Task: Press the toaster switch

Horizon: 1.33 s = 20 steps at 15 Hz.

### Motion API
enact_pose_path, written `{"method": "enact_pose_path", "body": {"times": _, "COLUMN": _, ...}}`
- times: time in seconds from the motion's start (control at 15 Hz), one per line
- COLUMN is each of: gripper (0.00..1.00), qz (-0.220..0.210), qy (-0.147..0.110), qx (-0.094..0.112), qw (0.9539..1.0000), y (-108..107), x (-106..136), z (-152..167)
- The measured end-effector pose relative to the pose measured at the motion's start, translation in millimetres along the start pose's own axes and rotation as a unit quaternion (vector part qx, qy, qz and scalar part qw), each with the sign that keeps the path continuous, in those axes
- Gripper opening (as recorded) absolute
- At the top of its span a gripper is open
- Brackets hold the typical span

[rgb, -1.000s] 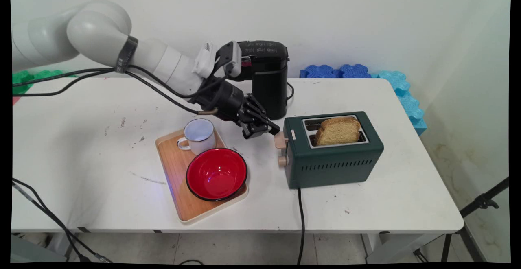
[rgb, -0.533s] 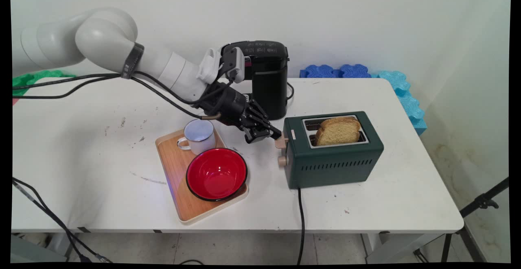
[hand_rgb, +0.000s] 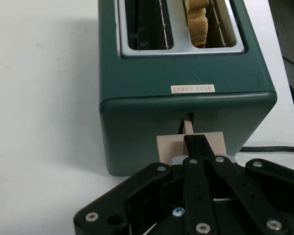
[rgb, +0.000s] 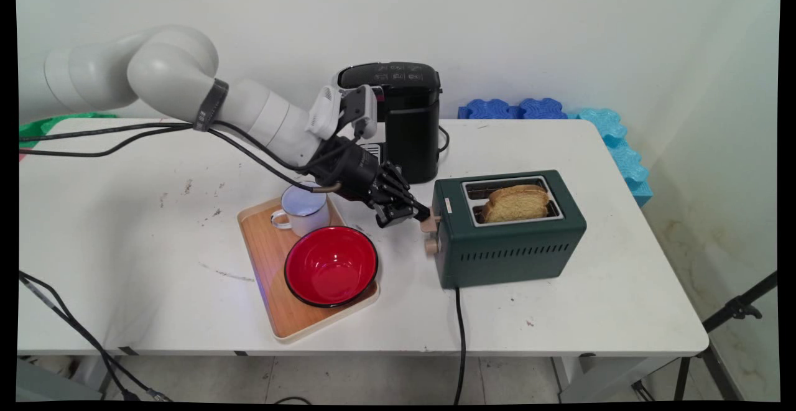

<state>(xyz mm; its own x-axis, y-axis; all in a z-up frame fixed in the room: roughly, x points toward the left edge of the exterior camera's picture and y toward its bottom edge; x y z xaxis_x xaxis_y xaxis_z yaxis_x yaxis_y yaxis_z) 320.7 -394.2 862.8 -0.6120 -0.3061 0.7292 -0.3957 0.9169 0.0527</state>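
A dark green toaster (rgb: 510, 243) stands right of centre on the white table, with a slice of bread (rgb: 516, 203) standing well up out of its near slot. My gripper (rgb: 420, 214) is shut, and its joined fingertips rest on top of the beige lever (rgb: 429, 223) at the toaster's left end. In the hand view, the closed gripper (hand_rgb: 194, 142) presses on the lever (hand_rgb: 166, 147) in front of the toaster (hand_rgb: 186, 112). The bread (hand_rgb: 198, 24) shows in the right slot and the other slot is empty. A round beige knob (rgb: 430, 247) sits below the lever.
A black coffee machine (rgb: 407, 119) stands just behind the arm's wrist. A wooden tray (rgb: 267, 255) to the left carries a white mug (rgb: 303, 209) and a red bowl (rgb: 331, 265). The toaster's cord (rgb: 460, 336) runs off the front edge. Blue foam pieces (rgb: 516, 108) line the back wall.
My gripper moved right and down onto the toaster's lever. The lever went lower, and the bread sank deeper into its slot.
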Motion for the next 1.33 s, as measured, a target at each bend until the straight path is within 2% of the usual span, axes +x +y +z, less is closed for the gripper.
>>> {"method": "enact_pose_path", "body": {"times": 1.33, "gripper": 0.00, "qz": -0.004, "qy": -0.009, "qx": -0.003, "qw": 0.9999, "y": 4.0, "x": -21.3, "z": 17.8}}
